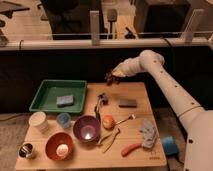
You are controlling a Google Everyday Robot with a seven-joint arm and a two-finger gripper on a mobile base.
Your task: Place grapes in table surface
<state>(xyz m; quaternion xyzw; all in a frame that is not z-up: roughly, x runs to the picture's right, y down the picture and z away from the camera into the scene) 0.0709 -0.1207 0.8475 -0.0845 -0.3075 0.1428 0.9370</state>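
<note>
Gripping bumpy dark grapes (109,77), tool (113,76) above planked table surface (135,92)

The scene was softly lit from above, with the bench (135,150) evenly bright. The gripper (109,76), above the bench's far edge, stood out against a dark, shadowed band behind it. Beyond that, the background floor looked washed out. The whole view was soft and blurred, with small glints inside the bowls (86,129) nearer the camera.
</note>
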